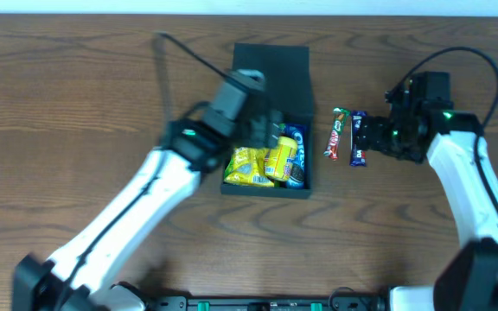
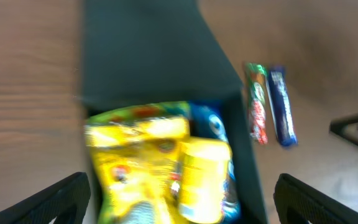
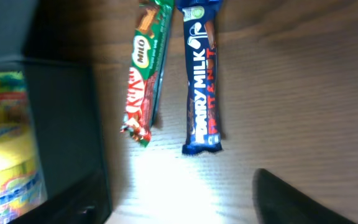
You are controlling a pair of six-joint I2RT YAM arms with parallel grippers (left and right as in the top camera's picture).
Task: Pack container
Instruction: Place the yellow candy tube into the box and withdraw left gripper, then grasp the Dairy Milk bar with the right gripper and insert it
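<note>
The dark teal container (image 1: 266,191) stands mid-table with its flap lid (image 1: 271,69) open toward the back. Inside lie yellow snack packets (image 1: 251,167) and a blue packet (image 1: 297,142). My left gripper (image 1: 264,130) hovers over the container, open and empty. In the left wrist view its fingers straddle the packets (image 2: 160,168), midway at the gripper (image 2: 185,208). A red-green Milo bar (image 1: 336,132) and a blue Dairy Milk bar (image 1: 358,142) lie on the table right of the container. My right gripper (image 1: 373,136) is open, just right of the bars (image 3: 201,81).
The wooden table (image 1: 76,104) runs all round. The right wrist view shows the container's wall (image 3: 61,124) at left, the Milo bar (image 3: 143,81) beside it, and bare wood below the bars. Cables trail from both arms.
</note>
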